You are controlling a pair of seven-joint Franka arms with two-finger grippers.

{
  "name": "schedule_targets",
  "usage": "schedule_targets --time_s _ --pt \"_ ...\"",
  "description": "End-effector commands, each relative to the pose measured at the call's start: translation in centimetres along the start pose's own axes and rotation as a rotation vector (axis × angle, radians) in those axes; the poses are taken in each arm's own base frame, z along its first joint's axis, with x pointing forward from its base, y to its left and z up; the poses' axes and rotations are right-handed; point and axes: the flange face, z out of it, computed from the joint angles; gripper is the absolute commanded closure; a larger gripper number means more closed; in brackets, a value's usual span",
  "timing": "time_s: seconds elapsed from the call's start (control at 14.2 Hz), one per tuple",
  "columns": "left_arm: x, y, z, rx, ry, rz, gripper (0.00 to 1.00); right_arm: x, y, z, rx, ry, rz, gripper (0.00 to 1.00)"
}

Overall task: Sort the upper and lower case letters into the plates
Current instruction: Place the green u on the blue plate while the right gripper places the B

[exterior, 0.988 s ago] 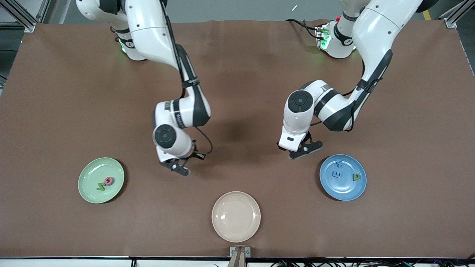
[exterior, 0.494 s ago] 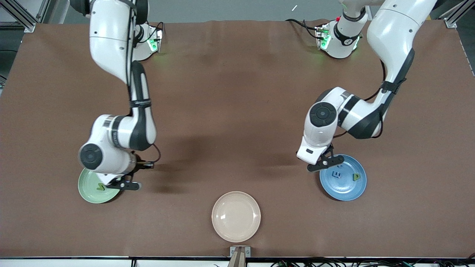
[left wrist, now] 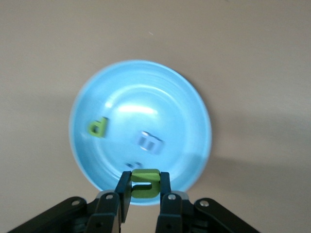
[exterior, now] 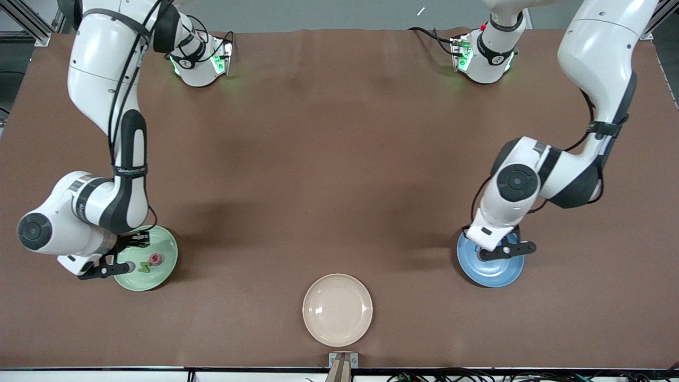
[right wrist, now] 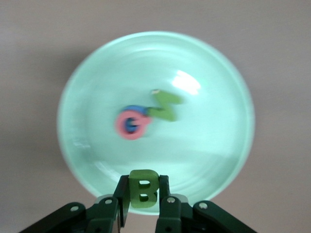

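Two claws each hang over the rim of a plate, the right claw (right wrist: 142, 209) clamped on a green B (right wrist: 143, 190) above the green plate (right wrist: 214, 160), the left claw (left wrist: 145, 204) gripping a green letter (left wrist: 145, 183) above the blue plate (left wrist: 184, 121).

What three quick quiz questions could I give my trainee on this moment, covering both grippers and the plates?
1. True or false: the right gripper is shut on a green letter B over the pale green plate.
2. Which plate is the left gripper over? A) cream plate B) blue plate
3. Fill in: the cream plate holds ___ letters.

Key: 1 true; 2 B; 3 no.
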Motion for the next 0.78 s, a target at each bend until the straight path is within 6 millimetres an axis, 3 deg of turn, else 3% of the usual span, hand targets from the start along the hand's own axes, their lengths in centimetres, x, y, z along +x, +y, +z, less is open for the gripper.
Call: schedule_targets --time_s 0.0,0.07,0.21,0.28,0.49,0.71 --pt "1.7 -1.1 -2.0 0.020 -0.002 0.042 1.00 0.6 -0.3 1.1 -0.034 0.020 -0.054 0.28" --pt "2.1 -1.8 -2.0 0.020 -0.002 0.034 1.00 0.6 -0.1 0.9 -0.038 0.022 -0.065 0.18" --pt "2.9 -4.3 -0.7 0.020 -0.017 0.035 1.00 1.0 -0.2 0.2 -0.042 0.039 -0.079 0.10" --pt "3.0 -5.1 -0.2 0.021 -0.026 0.045 1.00 2.0 -0.9 -1.5 -0.053 0.072 -0.099 0.00" --pt "2.9 -5.5 1.9 0.020 -0.058 0.063 1.00 2.6 -1.9 -5.5 -0.050 0.129 -0.115 0.00" --pt "3.0 -6.7 4.6 0.003 -0.089 0.056 0.98 1.1 -1.6 -11.7 -0.009 0.152 -0.117 0.00"
